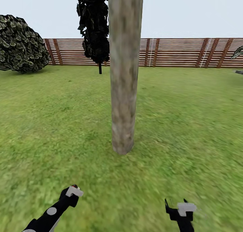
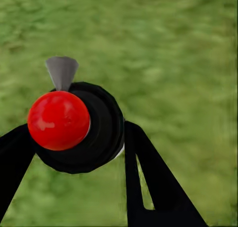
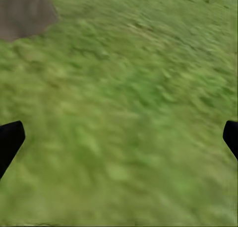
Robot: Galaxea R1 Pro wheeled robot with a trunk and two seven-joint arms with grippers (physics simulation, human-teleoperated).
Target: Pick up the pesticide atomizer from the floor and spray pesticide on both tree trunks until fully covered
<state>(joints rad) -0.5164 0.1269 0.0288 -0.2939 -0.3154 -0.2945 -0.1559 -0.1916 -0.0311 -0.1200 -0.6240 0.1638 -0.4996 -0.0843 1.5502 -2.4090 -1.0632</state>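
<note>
The left tool (image 2: 74, 137) was clamped around the pesticide atomizer (image 2: 82, 127), its red cap (image 2: 58, 120) and grey nozzle (image 2: 61, 70) above the grass floor (image 1: 189, 123). The right tool (image 3: 119, 137) hung spread wide and empty. The thick tree trunk (image 1: 124, 73) stood just ahead, the fence (image 1: 175, 52) far behind.

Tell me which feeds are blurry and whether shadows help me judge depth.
Head view: tree trunk and fence fairly sharp, the near lawn smeared, no cast shadow at the trunk's base. Left wrist view: red-capped atomizer crisp, grass soft. Right wrist view: blurred throughout, right pincer tips dark at the edges.
</note>
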